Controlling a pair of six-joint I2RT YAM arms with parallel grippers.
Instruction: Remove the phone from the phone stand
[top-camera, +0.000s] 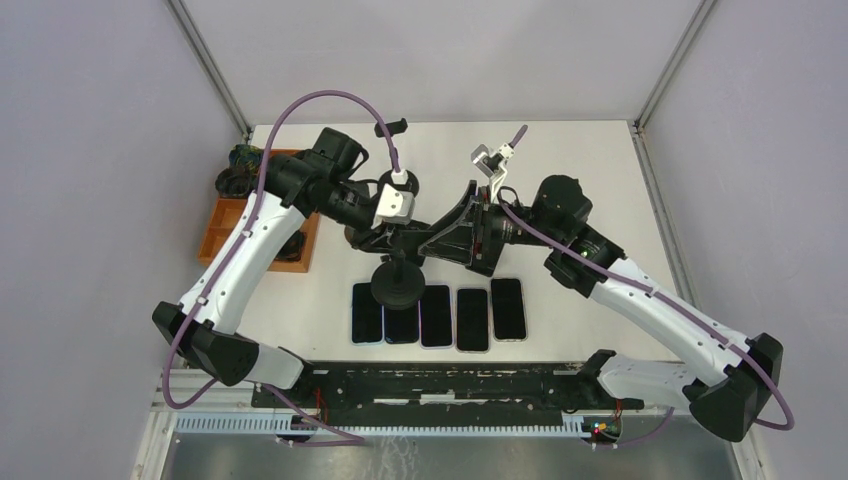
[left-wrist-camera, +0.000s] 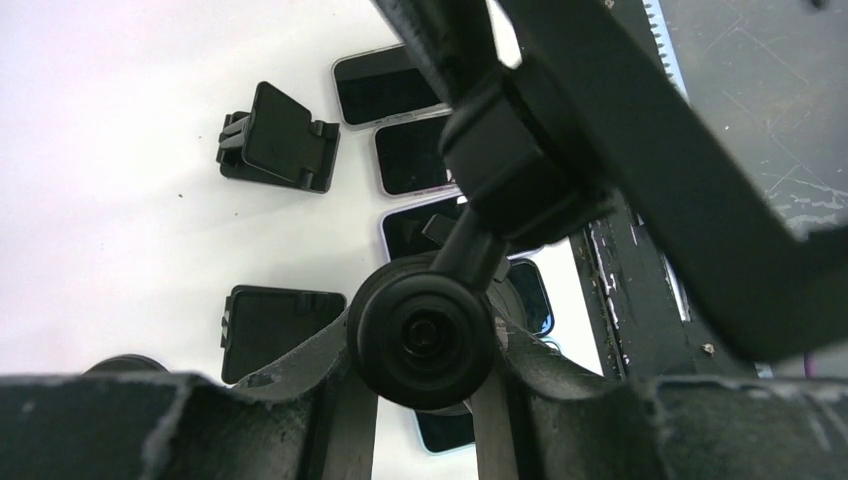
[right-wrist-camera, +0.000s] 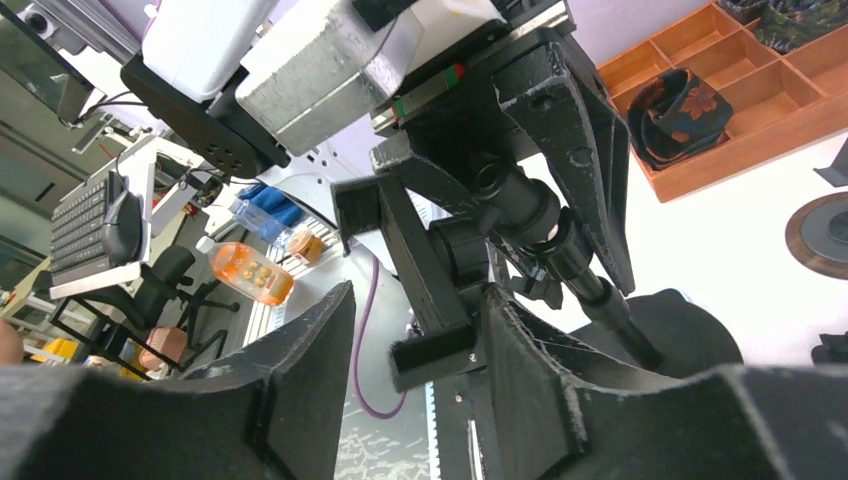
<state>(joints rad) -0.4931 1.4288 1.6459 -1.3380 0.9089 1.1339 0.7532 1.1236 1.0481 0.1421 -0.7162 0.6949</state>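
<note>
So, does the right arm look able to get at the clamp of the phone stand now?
Probably yes: the clamp sits between the open fingers of the right gripper; the left gripper grips the ball joint beside it.

From above, the phone stand (top-camera: 398, 285) is hidden only at its head, among the grippers, with the row of phones (top-camera: 472, 318) partly covered by its base.

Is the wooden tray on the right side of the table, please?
No, the wooden tray sits at the table's left edge.
</note>
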